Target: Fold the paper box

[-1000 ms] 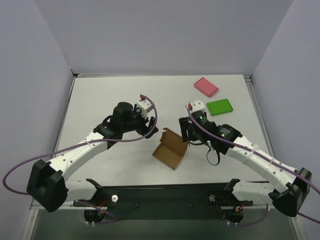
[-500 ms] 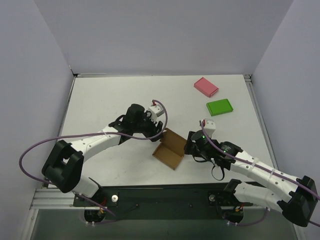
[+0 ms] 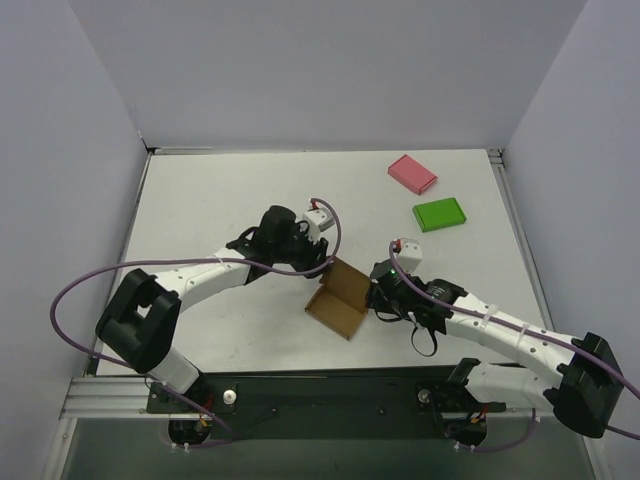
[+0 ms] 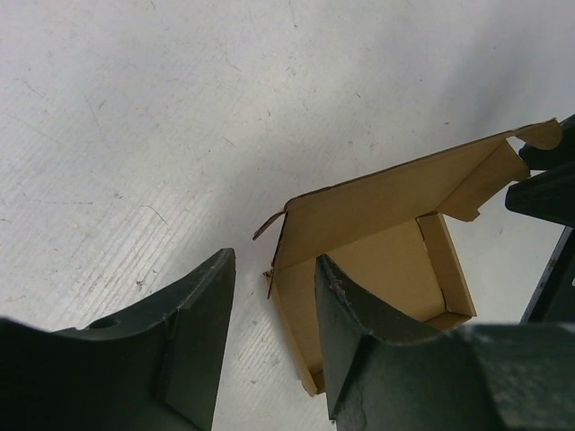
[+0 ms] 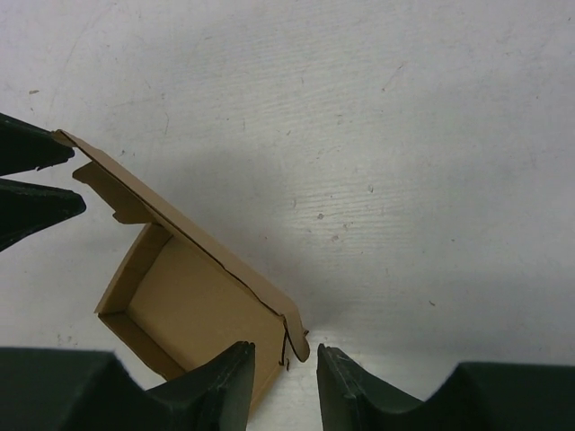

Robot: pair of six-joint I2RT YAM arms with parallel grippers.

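Paper box of plain brown thin cardboard [image 3: 337, 305] lies just nearer than the middle of the white table [image 3: 200, 190]. Its shallow tray is flat and its lid stands up along the 1 o'clock edge.

At the box's 11 o'clock, my left gripper [image 4: 274, 269] straddles the lid's left corner. The jaws are part-way apart with a gap showing beside the card, so I am not clamping anything. At its 3 o'clock, my right gripper [image 5: 285, 350] straddles the lid's right corner and its small ear, with the jaws likewise apart.

I judge the main risk to be uneven handling. If one side pinches or pushes before the other, the thin lid could buckle or twist off its crease. The box is light and nothing holds it down, so it may slide or tip instead of folding. An ear could also crumple or slip out of the jaws.

The tray holds nothing. Well away at 1 o'clock lie a green flat box [image 3: 439, 214] and, beyond it, a pink flat box [image 3: 412, 173]. Both are closed, so I cannot see what is inside.
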